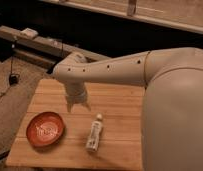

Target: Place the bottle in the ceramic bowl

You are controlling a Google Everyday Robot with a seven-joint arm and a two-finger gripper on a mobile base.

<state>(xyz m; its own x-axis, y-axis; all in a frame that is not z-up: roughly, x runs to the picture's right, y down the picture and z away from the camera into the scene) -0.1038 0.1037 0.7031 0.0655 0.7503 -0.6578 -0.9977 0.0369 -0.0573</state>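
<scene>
The arm [177, 95] filled the near right. Fingers looked spread, holding nothing. The gripper [78, 106] hung over the table [120, 102], just behind the bottle [94, 133]. The bottle lay flat, right of the bowl [45, 129] and not touching it. My worry: it's round, so a pinch could roll it away, or it could tip off that shallow rim.

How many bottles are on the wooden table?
1. The bottle lies right of the bowl, near the gripper hovering over the table. The arm may hide others.
</scene>
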